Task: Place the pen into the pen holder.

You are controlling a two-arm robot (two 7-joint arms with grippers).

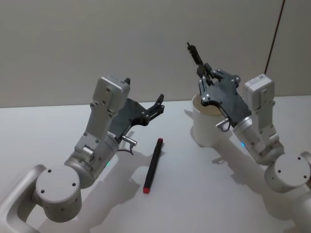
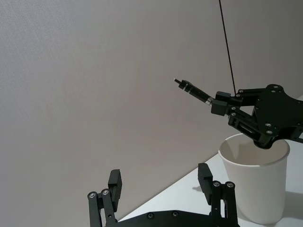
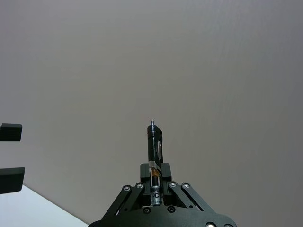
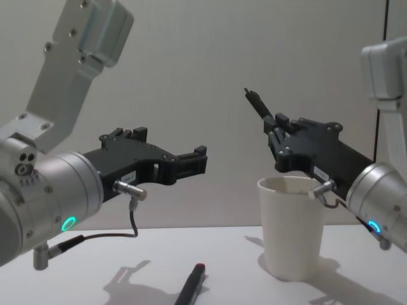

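My right jaws are clamped on a black pen (image 1: 197, 54), which slants up and to the left above the white pen holder (image 1: 206, 131) standing far right on the table (image 1: 204, 194). My left jaws hang wide open, empty, left of it. A red-tipped pen (image 1: 152, 165) lies nearer, between them.

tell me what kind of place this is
Probably a robot test bench in a lab: a white table, a plain wall and simple props. These are a paper cup, a red-tipped pen lying flat, and a black pen in the right gripper's jaws over the cup. The left gripper hovers open.
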